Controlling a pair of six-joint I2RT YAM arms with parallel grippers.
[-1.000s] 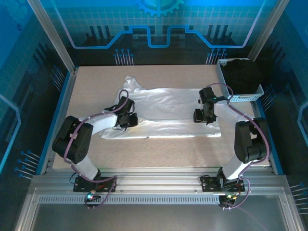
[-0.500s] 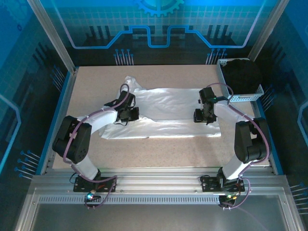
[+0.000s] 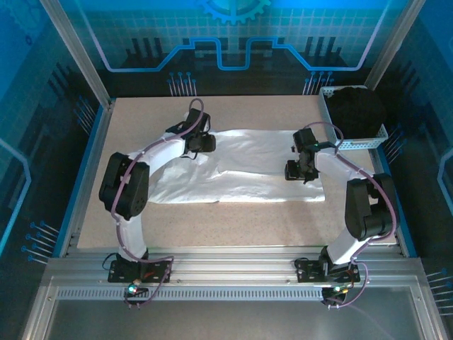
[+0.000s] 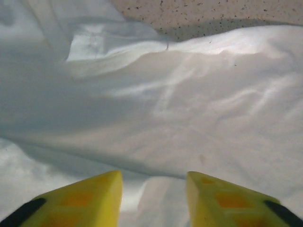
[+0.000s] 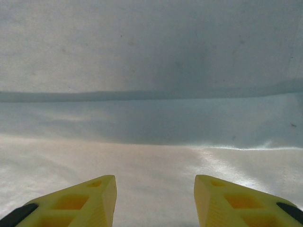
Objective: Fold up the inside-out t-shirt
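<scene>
Top view, t-shirt: the inside-out t-shirt [image 3: 248, 166] lies spread flat and wide across the middle of the table [image 3: 248, 227], white, with a rumpled left end.
Top view, left gripper: the left gripper [image 3: 204, 144] sits over the shirt's far left corner.
Top view, right gripper: the right gripper [image 3: 294, 171] sits over the shirt's right part, near its edge.
Top view, basket: a white basket [image 3: 361, 144] at the far right corner holds a black garment [image 3: 357, 106], apart from the shirt.
Left wrist, gripper: the yellow fingers [image 4: 80, 198] stand spread, nothing between them; contact with the cloth cannot be told.
Left wrist, t-shirt: white folds of the t-shirt [image 4: 189, 109] lie below, with speckled table [image 4: 213, 12] beyond the cloth's edge.
Right wrist, gripper: the fingers [image 5: 227, 201] stand spread, pinching nothing.
Right wrist, t-shirt: smooth cloth [image 5: 151, 137] lies beneath, with one straight crease [image 5: 142, 96] running across.
</scene>
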